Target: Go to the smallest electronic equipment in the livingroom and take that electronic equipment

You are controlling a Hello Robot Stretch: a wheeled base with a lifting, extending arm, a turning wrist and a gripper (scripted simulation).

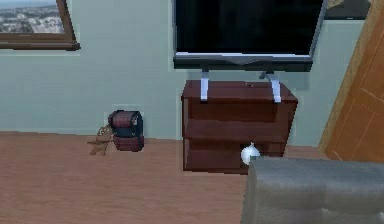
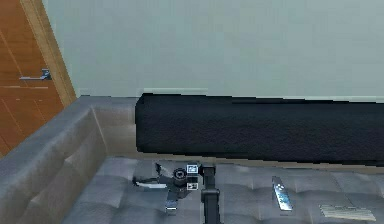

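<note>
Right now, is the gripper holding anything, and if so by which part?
It cannot be told: the gripper shows against the grey sofa seat, its far end too unclear.

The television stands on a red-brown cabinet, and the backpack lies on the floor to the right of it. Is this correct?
Not quite. The forward view shows the backpack on the floor to the left of the cabinet, not the right. The television does stand on that red-brown cabinet.

The arm [image 2: 211, 204] rises from the bottom edge, its tool [image 2: 152, 178] pointing toward the view's left.
</note>
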